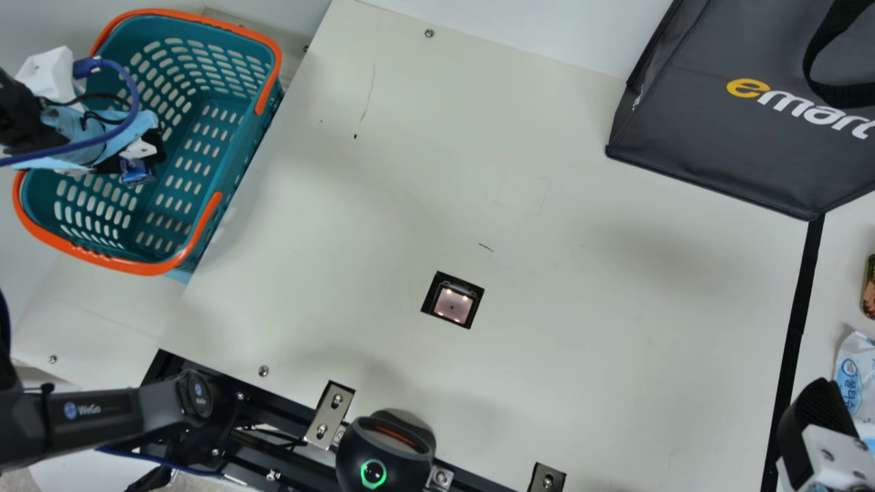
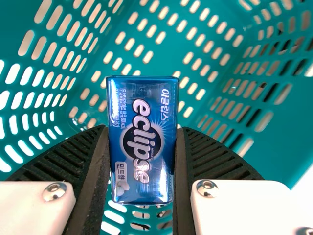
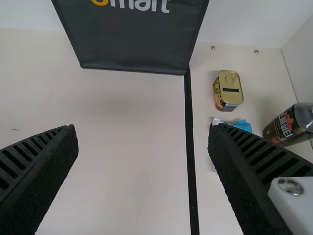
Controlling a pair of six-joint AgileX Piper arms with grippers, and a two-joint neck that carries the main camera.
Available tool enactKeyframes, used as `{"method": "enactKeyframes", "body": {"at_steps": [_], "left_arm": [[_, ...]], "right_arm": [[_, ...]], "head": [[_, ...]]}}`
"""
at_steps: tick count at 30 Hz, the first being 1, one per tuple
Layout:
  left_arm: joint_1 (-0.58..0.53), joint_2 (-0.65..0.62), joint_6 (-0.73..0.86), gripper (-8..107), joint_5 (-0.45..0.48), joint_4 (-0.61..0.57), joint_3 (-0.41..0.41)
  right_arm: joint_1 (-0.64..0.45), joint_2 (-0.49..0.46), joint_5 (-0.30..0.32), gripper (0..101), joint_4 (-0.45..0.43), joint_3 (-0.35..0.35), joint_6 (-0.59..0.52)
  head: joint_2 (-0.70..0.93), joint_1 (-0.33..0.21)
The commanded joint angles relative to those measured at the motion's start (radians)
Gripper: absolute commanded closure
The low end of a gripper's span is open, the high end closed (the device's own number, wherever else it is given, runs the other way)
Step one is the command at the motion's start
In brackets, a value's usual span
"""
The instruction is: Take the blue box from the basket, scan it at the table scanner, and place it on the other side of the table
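Left wrist view: blue box [image 2: 142,161] clenched between the left gripper's [image 1: 145,156] fingers at the basket [image 1: 236,184]

The box is upright in that grasp, one black ribbed finger touching each side, with the basket's teal perforated walls around and behind it. In the main view it lies within the outline of the orange-rimmed basket, at the far left; whether it touches the basket floor, I cannot tell. To the right of the basket, in the middle of the cream table [image 1: 581,328], is the lit table scanner [image 1: 452,304]. A dark bag [image 1: 724,130] occupies the far right, and a black strip [image 1: 796,321] runs from beside it towards the near side. Right of the strip are a can [image 3: 228,90], a packet [image 1: 854,376] and a dark bottle [image 3: 292,125]. The right gripper [image 1: 820,427], near right, is released, its fingers wide apart with nothing between them.
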Motion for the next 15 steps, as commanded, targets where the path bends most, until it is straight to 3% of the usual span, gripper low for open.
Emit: {"method": "enactKeyframes", "body": {"at_steps": [1,15], "left_arm": [[-0.019,-0.017,-0.01,107,0.018,-0.001,-0.008],[-0.214,-0.123,-0.111,107,0.106,0.002,-0.053]], "right_arm": [[0.0,0.0,0.0,6,0.0,0.0,0.0],[0.0,0.0,0.0,6,0.0,0.0,0.0]], "head": [[0.002,-0.03],[0.002,-0.03]]}}
